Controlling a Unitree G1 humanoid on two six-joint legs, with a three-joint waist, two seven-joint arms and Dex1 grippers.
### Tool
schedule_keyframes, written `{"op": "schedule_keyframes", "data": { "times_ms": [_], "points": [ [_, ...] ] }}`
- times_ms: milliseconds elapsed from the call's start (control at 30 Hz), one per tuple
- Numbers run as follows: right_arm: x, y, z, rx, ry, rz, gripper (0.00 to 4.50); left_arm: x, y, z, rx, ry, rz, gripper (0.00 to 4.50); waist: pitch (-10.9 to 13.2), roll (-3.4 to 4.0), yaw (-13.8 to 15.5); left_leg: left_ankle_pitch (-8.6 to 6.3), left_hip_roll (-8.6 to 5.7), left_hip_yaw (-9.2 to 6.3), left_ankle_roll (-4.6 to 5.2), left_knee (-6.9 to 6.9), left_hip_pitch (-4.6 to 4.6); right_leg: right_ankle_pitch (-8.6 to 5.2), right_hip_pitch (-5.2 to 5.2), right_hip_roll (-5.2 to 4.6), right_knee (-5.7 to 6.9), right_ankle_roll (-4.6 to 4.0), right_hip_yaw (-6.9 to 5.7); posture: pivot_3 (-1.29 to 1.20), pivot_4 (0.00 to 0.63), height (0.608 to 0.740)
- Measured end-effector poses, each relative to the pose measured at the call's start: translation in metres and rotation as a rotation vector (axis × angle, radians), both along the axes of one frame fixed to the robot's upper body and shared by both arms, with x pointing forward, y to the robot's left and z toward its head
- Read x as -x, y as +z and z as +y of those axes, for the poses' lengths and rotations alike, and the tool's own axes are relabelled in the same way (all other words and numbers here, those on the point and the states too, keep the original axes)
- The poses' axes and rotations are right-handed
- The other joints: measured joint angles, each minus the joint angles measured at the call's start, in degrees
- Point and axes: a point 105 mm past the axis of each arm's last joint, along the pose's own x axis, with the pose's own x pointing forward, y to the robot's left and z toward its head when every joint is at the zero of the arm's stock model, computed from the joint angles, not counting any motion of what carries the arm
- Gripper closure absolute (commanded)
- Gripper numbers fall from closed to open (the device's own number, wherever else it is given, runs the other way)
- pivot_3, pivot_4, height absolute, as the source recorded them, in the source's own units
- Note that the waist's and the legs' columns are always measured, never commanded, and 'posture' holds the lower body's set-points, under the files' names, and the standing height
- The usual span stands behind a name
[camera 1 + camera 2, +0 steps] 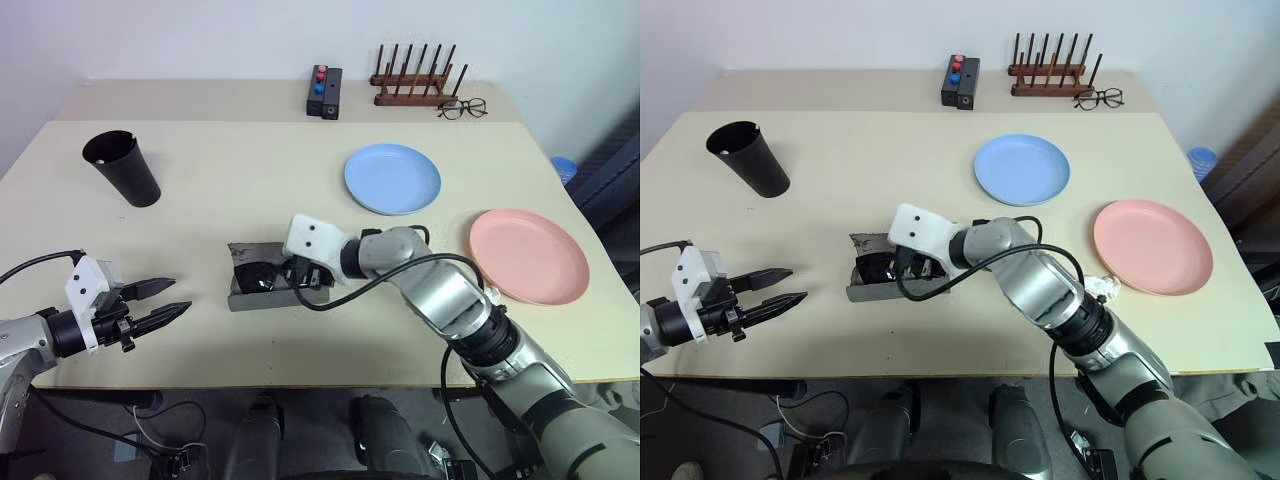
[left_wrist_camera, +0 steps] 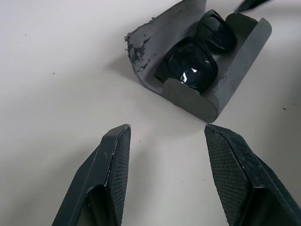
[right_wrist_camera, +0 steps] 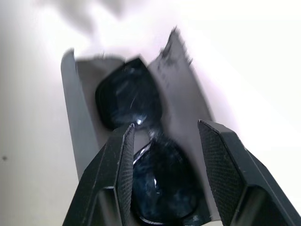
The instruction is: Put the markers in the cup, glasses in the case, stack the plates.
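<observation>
We read the glasses step as the one in hand: the black-framed sunglasses with dark lenses [image 2: 197,61] lie inside the open grey hinged case [image 1: 262,292], which sits near the front middle of the cream table [image 1: 230,170]. Our right gripper [image 3: 162,181] hangs directly over the sunglasses, its two black fingers spread apart on either side of a lens and clasping nothing that we can see, so the sunglasses look set down and released. Our left gripper [image 1: 158,303] waits at about nine o'clock from the case, apart from it, fingers partly open and empty. The tall black tapered plastic cup [image 1: 122,168] stands at about ten o'clock from the case, well apart. The light blue round plate [image 1: 392,178] lies at about one o'clock and the pink round plate [image 1: 528,255] at about three o'clock, the two apart and unstacked. We see no markers on the table, so we cannot say whether they are in the cup. Next, we judge, the right gripper should lift clear and the case lid be folded shut, then the plates stacked.
</observation>
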Motion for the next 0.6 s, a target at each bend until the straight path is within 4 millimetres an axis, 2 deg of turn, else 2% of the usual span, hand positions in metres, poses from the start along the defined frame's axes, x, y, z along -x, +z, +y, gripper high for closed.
{"op": "schedule_keyframes", "data": {
  "times_ms": [33, 100, 167, 233, 333, 467, 600],
  "points": [
    [-0.001, 0.004, -0.002, -0.017, -0.004, -0.002, 2.37, -0.001, 0.0, 0.0, 0.003, 0.005, -0.004, 1.95, 0.0, 0.0, 0.0, 0.0, 0.0, 0.0, 0.0, 0.0, 0.0, 0.0, 0.0, 0.0, 0.0, 0.0, 0.0, 0.0, 0.15, 0.74],
    [-0.004, 0.011, -0.006, -0.052, -0.018, -0.001, 2.89, -0.007, 0.004, 0.0, 0.026, 0.021, -0.027, 2.5, 0.0, 0.0, 0.2, 0.0, 0.0, 0.0, 0.0, 0.0, 0.0, 0.0, 0.01, 0.0, 0.0, 0.0, -0.01, 0.0, 0.15, 0.74],
    [-0.006, 0.015, -0.011, -0.068, -0.028, -0.007, 3.72, -0.016, 0.01, -0.001, 0.072, 0.041, -0.026, 3.34, 0.0, 0.0, 0.2, 0.0, -0.01, 0.0, 0.0, 0.01, 0.0, 0.0, 0.03, 0.0, 0.0, 0.0, 0.0, 0.0, 0.15, 0.74],
    [-0.007, 0.019, -0.018, -0.07, -0.029, -0.037, 3.74, -0.026, 0.017, -0.004, 0.119, 0.049, -0.02, 4.39, 0.0, -0.01, 0.2, 0.0, -0.01, 0.0, 0.0, 0.01, 0.0, 0.0, 0.04, 0.0, -0.02, 0.01, -0.01, 0.0, 0.15, 0.74],
    [-0.004, 0.019, -0.03, -0.069, -0.013, -0.063, 3.74, -0.046, 0.026, -0.015, 0.168, 0.035, -0.04, 4.45, 0.0, -0.01, 0.3, 0.0, -0.01, 0.0, 0.01, 0.0, 0.0, 0.0, 0.05, 0.01, -0.01, 0.05, -0.01, 0.0, 0.15, 0.74],
    [0.004, 0.011, -0.04, -0.061, 0.021, -0.07, 3.74, -0.074, 0.039, -0.044, 0.19, -0.019, -0.086, 4.45, 0.0, -0.02, 0.2, 0.01, -0.01, 0.0, 0.01, 0.03, 0.01, 0.07, 0.08, 0.04, 0.02, 0.18, -0.01, 0.0, 0.15, 0.74],
    [0.012, 0.005, -0.051, -0.08, 0.034, -0.072, 3.74, -0.107, 0.045, -0.075, 0.174, -0.062, -0.058, 4.45, 0.0, -0.04, 0.2, 0.02, -0.02, 0.0, 0.01, 0.09, 0.0, 0.11, 0.12, 0.06, 0.03, 0.3, -0.01, 0.0, 0.15, 0.74]
  ]
}}
